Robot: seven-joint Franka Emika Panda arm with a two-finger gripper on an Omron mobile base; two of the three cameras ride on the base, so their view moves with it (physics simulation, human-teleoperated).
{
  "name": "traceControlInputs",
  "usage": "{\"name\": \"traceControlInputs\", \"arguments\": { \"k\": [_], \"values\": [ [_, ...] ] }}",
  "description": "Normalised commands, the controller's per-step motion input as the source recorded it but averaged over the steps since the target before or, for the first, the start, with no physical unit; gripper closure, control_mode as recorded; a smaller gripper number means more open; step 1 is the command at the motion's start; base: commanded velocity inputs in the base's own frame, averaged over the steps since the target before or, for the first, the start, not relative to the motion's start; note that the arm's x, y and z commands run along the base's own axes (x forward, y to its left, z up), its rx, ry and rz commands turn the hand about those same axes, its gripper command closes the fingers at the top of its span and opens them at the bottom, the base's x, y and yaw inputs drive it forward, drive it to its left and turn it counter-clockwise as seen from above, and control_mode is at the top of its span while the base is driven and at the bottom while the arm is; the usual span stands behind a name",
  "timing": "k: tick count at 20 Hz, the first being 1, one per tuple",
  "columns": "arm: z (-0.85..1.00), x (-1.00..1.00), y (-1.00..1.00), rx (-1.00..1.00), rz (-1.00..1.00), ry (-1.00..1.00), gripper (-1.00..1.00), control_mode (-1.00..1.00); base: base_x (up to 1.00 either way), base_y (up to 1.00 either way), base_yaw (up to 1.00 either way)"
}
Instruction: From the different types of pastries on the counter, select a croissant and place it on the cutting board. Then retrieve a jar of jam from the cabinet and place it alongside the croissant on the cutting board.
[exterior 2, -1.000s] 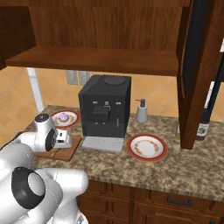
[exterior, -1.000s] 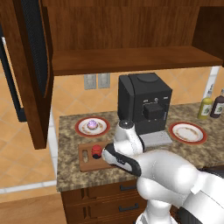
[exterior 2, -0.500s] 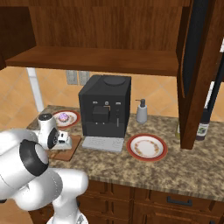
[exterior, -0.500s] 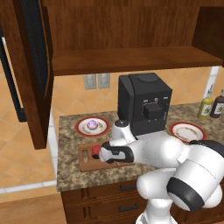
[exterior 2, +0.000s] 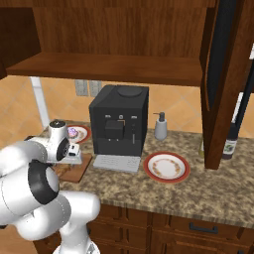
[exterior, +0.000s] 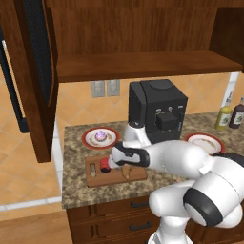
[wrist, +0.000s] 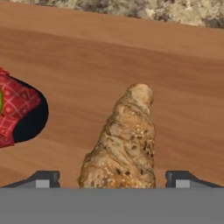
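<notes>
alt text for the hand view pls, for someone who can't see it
A tan flaky croissant lies on a wooden cutting board, between the two open finger tips of the claw at the bottom edge. A red-lidded jam jar sits on the board at the left edge, apart from the croissant, and speckled counter runs along the top.

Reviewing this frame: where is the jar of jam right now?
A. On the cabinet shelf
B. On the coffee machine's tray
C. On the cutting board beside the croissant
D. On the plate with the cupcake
C: the jar of jam sits on the cutting board next to the croissant.
</notes>
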Motion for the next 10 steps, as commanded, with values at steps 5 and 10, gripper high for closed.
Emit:
{"name": "traceControlInputs", "arguments": {
  "k": [5, 10],
  "values": [
    [0.56, -0.01, 0.00, 0.00, -0.01, 0.00, -1.00, -1.00, 0.00, 0.00, 0.00],
    [0.51, 0.12, -0.03, 0.00, -0.06, 0.00, -1.00, -1.00, 0.00, 0.00, 0.00]
  ]
}}
